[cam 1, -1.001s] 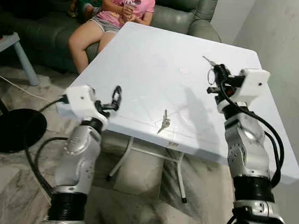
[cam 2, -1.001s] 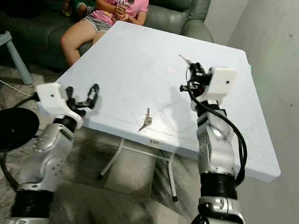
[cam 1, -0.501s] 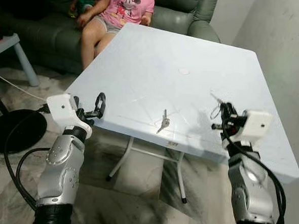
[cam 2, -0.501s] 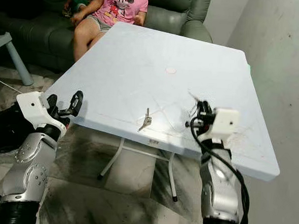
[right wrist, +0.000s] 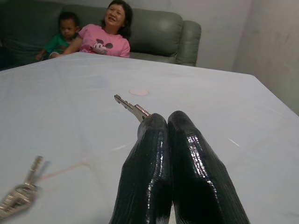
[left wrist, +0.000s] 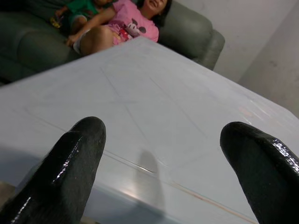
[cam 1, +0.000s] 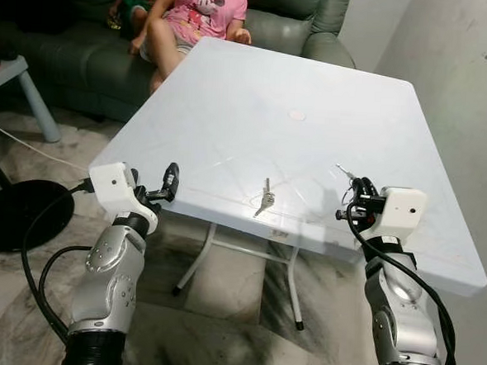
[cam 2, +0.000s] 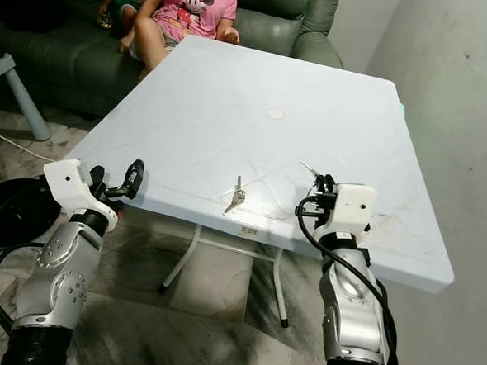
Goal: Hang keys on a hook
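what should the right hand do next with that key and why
Probably lift and carry the key away from the table in search of a hook. The right hand is shut on it, blade poking past the fingertips, low over the near edge. A second bunch of keys lies on the table; the left hand hangs open at the near-left corner.

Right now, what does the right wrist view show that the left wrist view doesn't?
Right wrist view: the right gripper shut on a silver key poking past its fingertips, a second silver key bunch lying on the table, and a small round mark.

Left wrist view: the left gripper with fingers wide apart, holding nothing.

Both: the white plastic table, the grey-green sofa and a person in a pink shirt.
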You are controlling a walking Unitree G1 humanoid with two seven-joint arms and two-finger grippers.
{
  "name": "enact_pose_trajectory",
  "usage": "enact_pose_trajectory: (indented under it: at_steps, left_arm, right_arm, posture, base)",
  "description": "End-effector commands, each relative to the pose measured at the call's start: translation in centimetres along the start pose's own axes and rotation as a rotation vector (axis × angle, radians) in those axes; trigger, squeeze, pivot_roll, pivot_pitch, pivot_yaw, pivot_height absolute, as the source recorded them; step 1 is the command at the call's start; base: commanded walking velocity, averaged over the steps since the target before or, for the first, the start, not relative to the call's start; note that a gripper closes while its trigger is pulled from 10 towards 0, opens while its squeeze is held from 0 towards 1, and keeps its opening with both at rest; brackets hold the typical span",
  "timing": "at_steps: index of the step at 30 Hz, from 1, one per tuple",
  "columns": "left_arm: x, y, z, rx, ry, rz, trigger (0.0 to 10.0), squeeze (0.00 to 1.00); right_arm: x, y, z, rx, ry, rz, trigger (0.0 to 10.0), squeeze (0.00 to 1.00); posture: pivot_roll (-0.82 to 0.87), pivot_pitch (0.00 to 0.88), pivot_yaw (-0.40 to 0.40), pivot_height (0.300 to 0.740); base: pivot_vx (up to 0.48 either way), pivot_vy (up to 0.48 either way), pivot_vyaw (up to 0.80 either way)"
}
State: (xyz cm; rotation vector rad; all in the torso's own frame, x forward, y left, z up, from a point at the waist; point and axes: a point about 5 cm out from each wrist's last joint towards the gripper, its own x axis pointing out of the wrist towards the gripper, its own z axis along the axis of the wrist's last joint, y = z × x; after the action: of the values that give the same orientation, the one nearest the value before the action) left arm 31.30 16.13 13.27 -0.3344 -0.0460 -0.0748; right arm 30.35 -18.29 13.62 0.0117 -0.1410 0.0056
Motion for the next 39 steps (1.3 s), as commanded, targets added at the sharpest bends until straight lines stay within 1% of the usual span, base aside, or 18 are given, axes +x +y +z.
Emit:
enact_pose_trajectory:
  at_steps: [1, 3, 8, 24, 35, 39]
  left_arm:
    - [0.22, 0.21, 0.36, 0.007, -0.011, 0.002, 10.0, 0.0]
    - [0.2, 0.18, 0.35, 0.005, -0.011, 0.002, 10.0, 0.0]
    - [0.19, 0.1, 0.27, 0.002, -0.009, 0.003, 10.0, 0.0]
    - [0.45, -0.05, 0.25, 0.006, 0.005, 0.012, 10.0, 0.0]
    - [0.82, -0.54, 0.13, 0.03, 0.023, -0.029, 10.0, 0.0]
    - [0.9, -0.52, 0.15, 0.022, 0.021, -0.023, 10.0, 0.0]
  right_arm:
    - [0.27, 0.43, -0.07, 0.005, 0.014, 0.005, 10.0, 0.0]
    - [0.25, 0.47, -0.35, -0.003, 0.039, 0.007, 10.0, 0.0]
    - [0.22, 0.55, -0.52, 0.005, 0.049, 0.007, 10.0, 0.0]
    - [0.09, 0.74, -0.88, -0.005, 0.088, 0.025, 10.0, 0.0]
    - [0.15, 0.74, -0.83, -0.01, 0.096, 0.029, 10.0, 0.0]
    - [0.13, 0.79, -0.87, -0.013, 0.097, 0.03, 10.0, 0.0]
  posture:
    - [0.03, 0.051, -0.068, 0.732]
    - [0.03, 0.049, -0.07, 0.732]
    - [0.03, 0.044, -0.072, 0.732]
    - [0.03, 0.033, -0.077, 0.732]
    - [0.03, 0.045, -0.084, 0.732]
    - [0.03, 0.038, -0.08, 0.732]
  base:
    - [0.0, 0.476, 0.0]
    - [0.0, 0.476, -0.56]
    - [0.0, 0.473, -0.7]
    - [0.0, 0.0, -0.72]
    - [0.0, 0.0, -0.72]
    - [0.0, 0.0, -0.71]
